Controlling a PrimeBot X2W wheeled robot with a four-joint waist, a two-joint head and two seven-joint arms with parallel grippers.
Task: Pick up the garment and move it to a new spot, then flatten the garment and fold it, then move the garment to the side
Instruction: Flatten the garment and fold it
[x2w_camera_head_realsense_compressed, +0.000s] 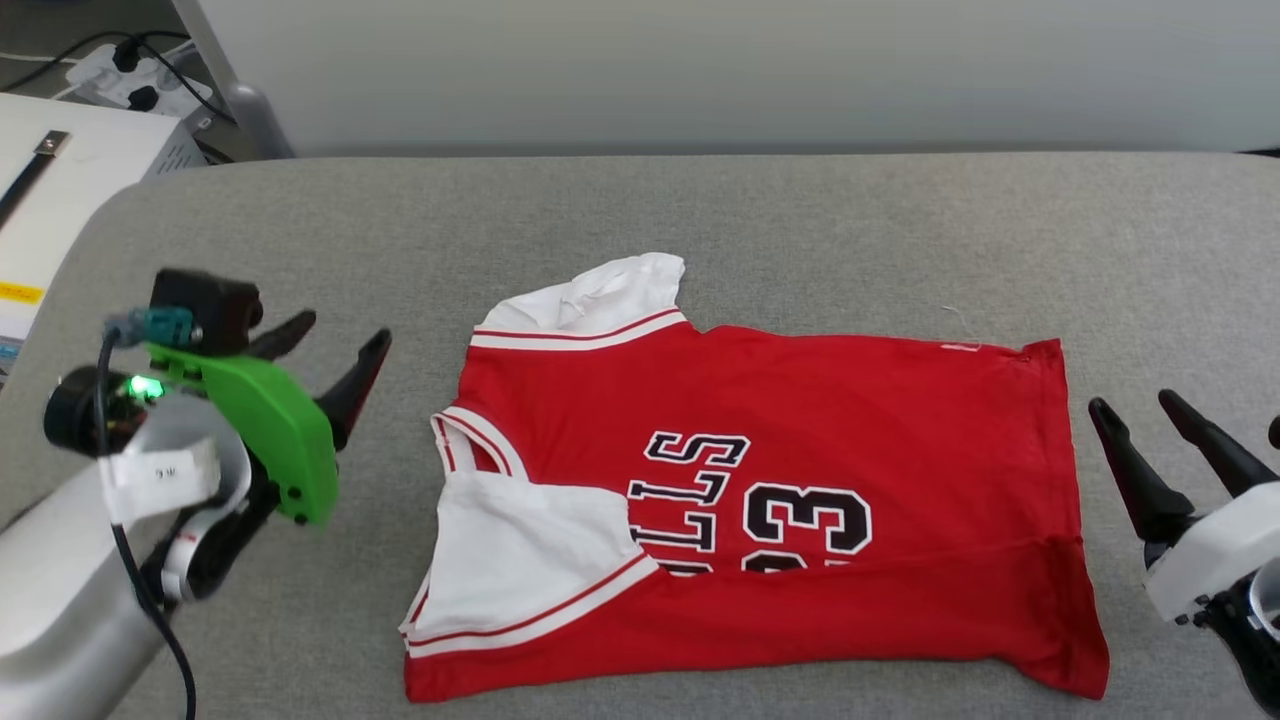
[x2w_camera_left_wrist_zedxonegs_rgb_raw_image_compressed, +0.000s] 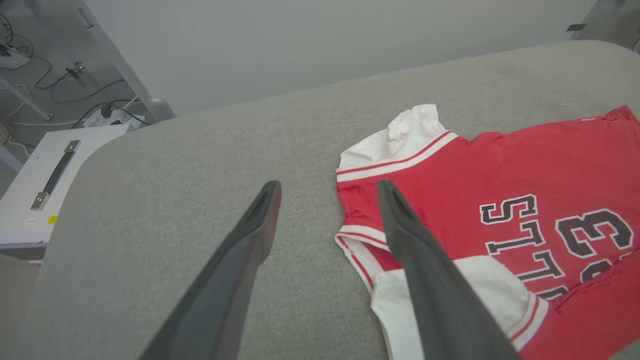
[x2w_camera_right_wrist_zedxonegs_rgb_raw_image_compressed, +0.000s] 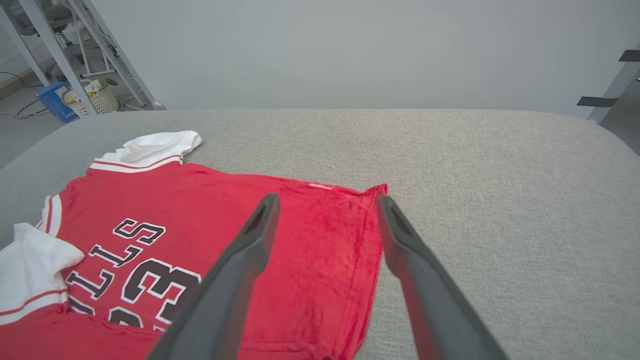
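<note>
1. Big grey fabric surface (x2w_camera_head_realsense_compressed: 800, 220) runs edge to edge in the head view; its near edge is cut off at the bottom.
2. The red jersey T-shirt (x2w_camera_head_realsense_compressed: 850, 420) lies flat in the middle, collar toward the robot's left, hem toward its right. The near strip is folded up over the front, so the black "23" and the lettering are half hidden, with only "LLS" readable. The near white sleeve lies folded onto the chest; the far sleeve (x2w_camera_left_wrist_zedxonegs_rgb_raw_image_compressed: 410, 130) sticks out crumpled.
3. Left gripper (x2w_camera_head_realsense_compressed: 342, 330), on a green mount, sits just beside the collar end with its fingers spread and nothing between them. In its wrist view one finger (x2w_camera_left_wrist_zedxonegs_rgb_raw_image_compressed: 415, 240) overlaps the shoulder, so contact is hard to judge.
4. Right gripper (x2w_camera_head_realsense_compressed: 1132, 402) is by the hem, jaws parted and empty, its body cut off by the frame.
5. A white cabinet (x2w_camera_head_realsense_compressed: 60, 190) is at the far left, partly out of frame.
6. A tiny loose thread (x2w_camera_head_realsense_compressed: 962, 322) lies by the far hem corner.
</note>
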